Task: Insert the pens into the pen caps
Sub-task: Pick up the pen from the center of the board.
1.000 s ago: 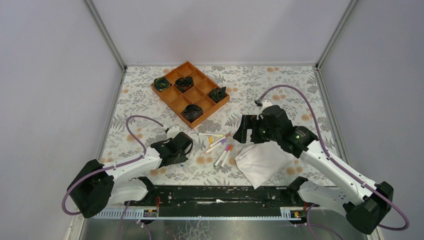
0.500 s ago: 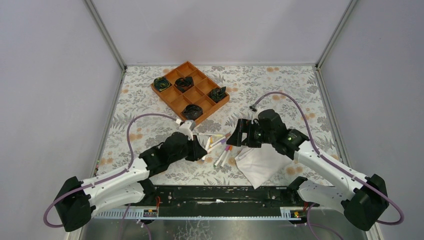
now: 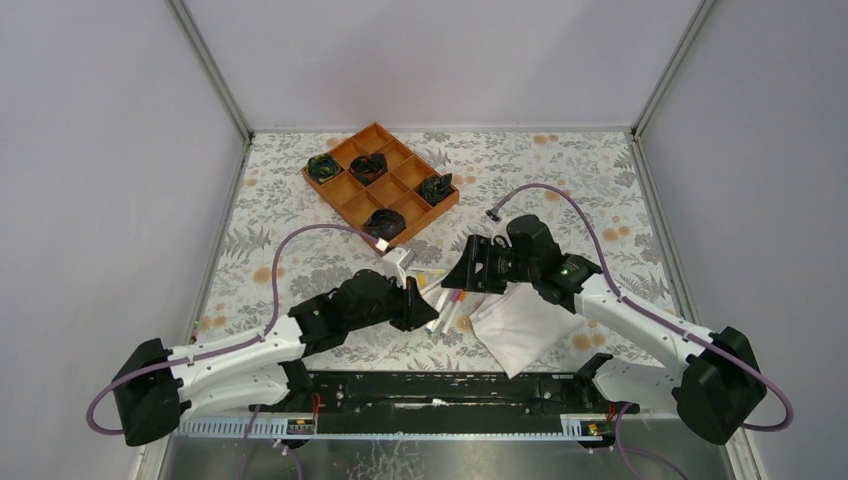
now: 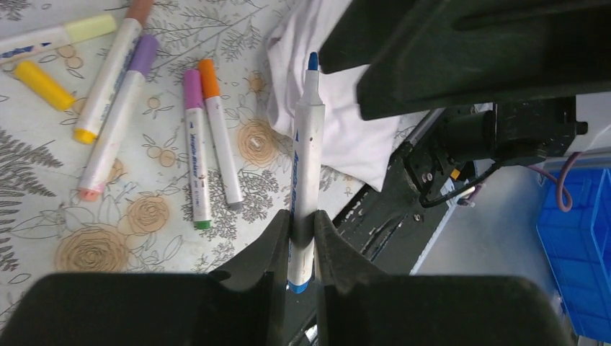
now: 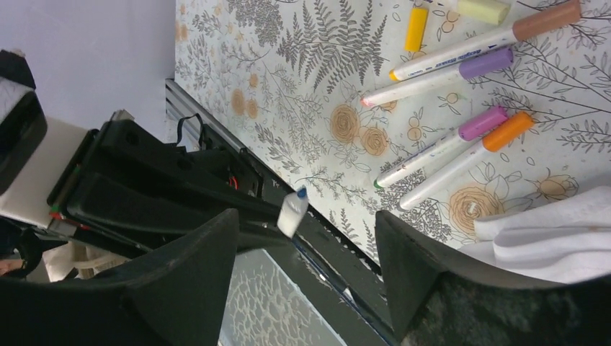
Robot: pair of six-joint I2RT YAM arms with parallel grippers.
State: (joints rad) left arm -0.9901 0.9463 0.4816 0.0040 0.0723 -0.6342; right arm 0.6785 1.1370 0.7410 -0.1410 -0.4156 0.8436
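Observation:
My left gripper (image 4: 302, 223) is shut on a white pen (image 4: 305, 166) whose bare blue tip points at my right gripper. In the top view the left gripper (image 3: 425, 305) is just left of the pens lying on the table. My right gripper (image 3: 455, 275) is open and empty, facing the left one. The held pen's blue tip (image 5: 293, 209) shows between the right gripper's spread fingers (image 5: 187, 274). Several pens lie on the table: purple-capped (image 4: 194, 151), orange-capped (image 4: 220, 137), lilac-capped (image 4: 115, 122) and brown-capped (image 4: 108, 79). A loose yellow cap (image 4: 43, 84) lies beside them.
A folded white cloth (image 3: 525, 325) lies right of the pens, under the right arm. A wooden compartment tray (image 3: 345, 192) holding dark bundles stands at the back. The table's near edge and black rail (image 3: 440, 385) are just below the grippers.
My left arm has reached right and forward, bringing its gripper up to the pens. My right gripper has shifted left towards it.

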